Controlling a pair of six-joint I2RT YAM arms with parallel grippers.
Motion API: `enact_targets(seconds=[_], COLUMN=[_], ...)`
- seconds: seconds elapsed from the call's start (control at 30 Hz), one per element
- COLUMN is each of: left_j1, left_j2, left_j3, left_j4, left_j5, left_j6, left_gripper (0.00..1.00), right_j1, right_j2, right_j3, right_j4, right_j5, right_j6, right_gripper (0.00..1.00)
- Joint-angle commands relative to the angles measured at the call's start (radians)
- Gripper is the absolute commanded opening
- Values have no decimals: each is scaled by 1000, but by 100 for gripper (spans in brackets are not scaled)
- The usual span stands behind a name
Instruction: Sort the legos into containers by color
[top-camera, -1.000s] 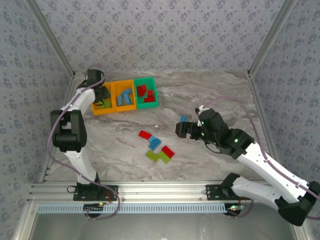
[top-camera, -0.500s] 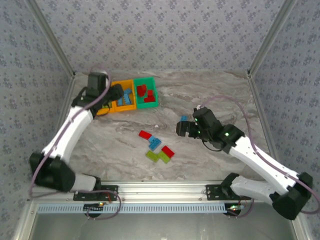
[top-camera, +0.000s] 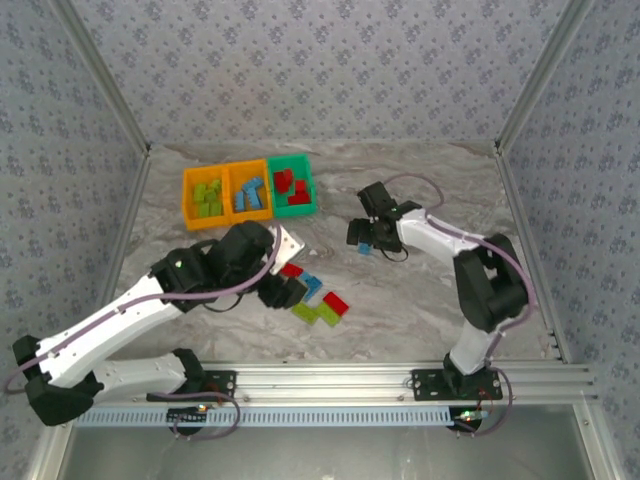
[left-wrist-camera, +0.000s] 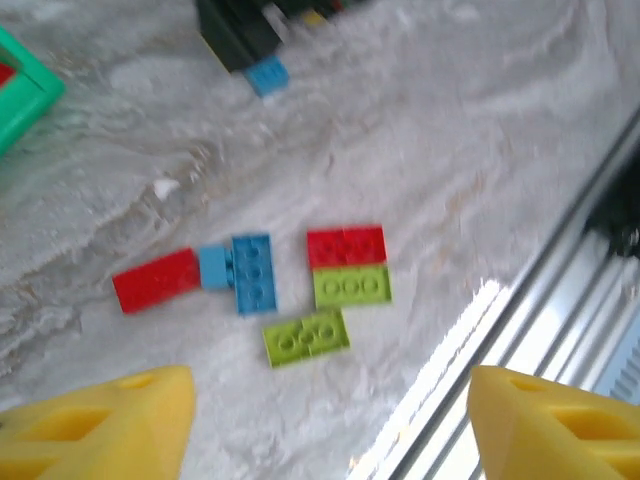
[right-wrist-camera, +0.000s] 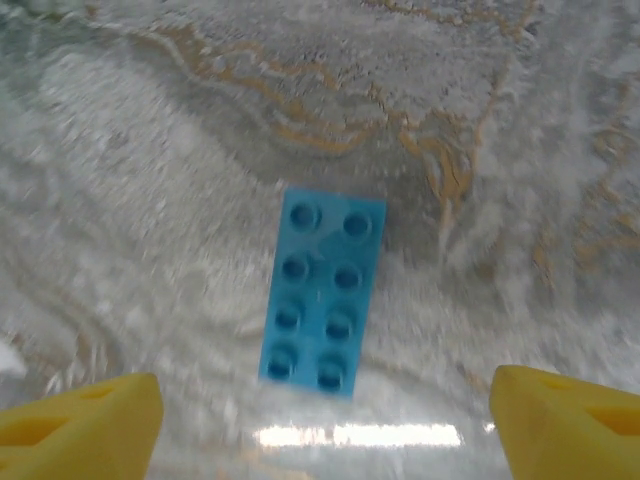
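1. Marbled table (top-camera: 430, 190): left gripper (top-camera: 285, 291) has swung from the containers (top-camera: 186, 198) to the loose legos (left-wrist-camera: 346, 246), fingers spread, empty.
2. Meanwhile the right gripper (right-wrist-camera: 322, 425) shifted to straddle the blue lego (right-wrist-camera: 322, 291), released.
3. Likely one pickup next.

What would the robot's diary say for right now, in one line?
left gripper: open, by loose legos | right gripper: open, above blue lego | held: nothing | containers: partly filled

Bright, even overhead light; glare on the table (right-wrist-camera: 350, 435); left wrist view blurred, perhaps by motion.
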Motion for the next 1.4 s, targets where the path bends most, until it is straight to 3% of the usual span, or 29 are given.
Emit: enact_targets(seconds=[0.0,0.13,0.47,0.57,0.7,0.87,1.17,1.37], left_j1=[-3,-3,-2,-1,17,138,333,382], left_j2=[-70,-121,-175,-206,-266,-360,-438,-406], left_j3=[-32,-70,-151,-170,-177,-196,-235,-235], left_j4=[-82,-48,-18,1,24,57,82,84], left_j5=[21,-26,-186,-219,-318,-458,-536,-483], left_j6=[80,101,112,101,68,5,-35,-36], left_gripper=[81,99,99,99,99,99,99,99], right_j1=[-17,-18,-20,4,107,249,288,284], right_j2=[87,141,137,59,-108,-159,212,567], right_j3=[65,78,72,91,86,137,560,1011], right_j4=[16,29,12,1,98,265,273,167], right_j5=[-26,-30,-17,-8,-14,-69,-100,-85], right_j6=[-5,-7,16,1,-83,-217,-311,-379], right_gripper=[84,76,24,23,22,22,23,24])
